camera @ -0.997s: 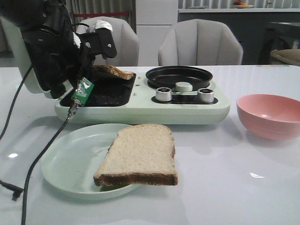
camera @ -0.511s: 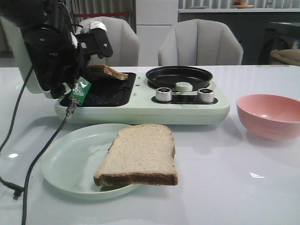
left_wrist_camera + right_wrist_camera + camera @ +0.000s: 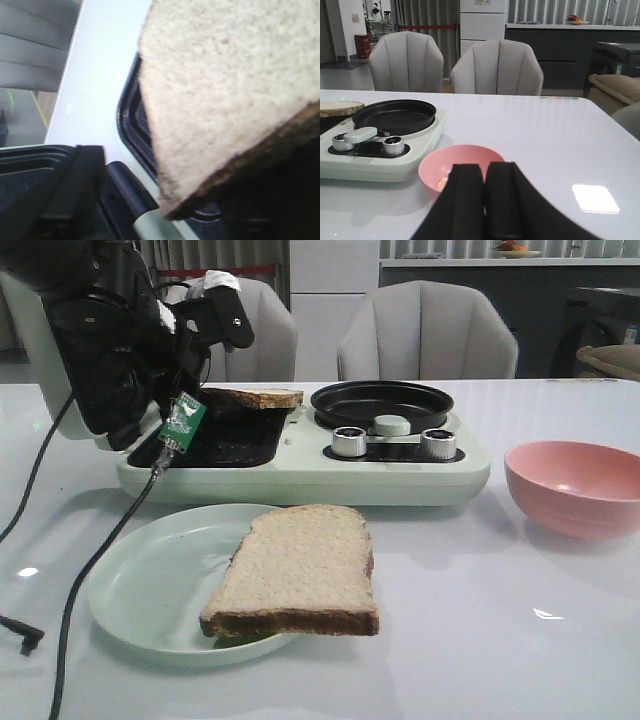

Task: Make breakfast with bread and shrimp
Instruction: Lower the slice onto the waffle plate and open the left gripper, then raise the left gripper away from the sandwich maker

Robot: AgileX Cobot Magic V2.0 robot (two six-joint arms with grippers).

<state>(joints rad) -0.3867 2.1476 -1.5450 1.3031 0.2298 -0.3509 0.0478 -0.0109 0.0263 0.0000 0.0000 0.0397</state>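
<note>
We see our right gripper [image 3: 485,210] with its 2 black fingers [image 3: 465,200] pressed together. Just beyond them sits a pink bowl [image 3: 432,175] on the white bench [image 3: 545,145], a small orange shrimp [image 3: 440,184] piece inside. Near the bowl stands a pale green cooker [image 3: 370,162] carrying a black pan [image 3: 395,116] and 2 knobs [image 3: 394,145]. A bread [image 3: 340,107] slice shows at its far end. 2 grey chairs [image 3: 497,67] stand behind the bench.

Pale tan, speckled bread [image 3: 300,565] edged with dark brown crust, on a mint-green plate [image 3: 150,585]. Glossy white surface [image 3: 480,640]. Pastel green cooker [image 3: 400,475] carrying a black pan [image 3: 380,400] and silver knobs [image 3: 348,441]. Pink bowl [image 3: 575,485] beside the cooker. Black pincer [image 3: 485,205].
</note>
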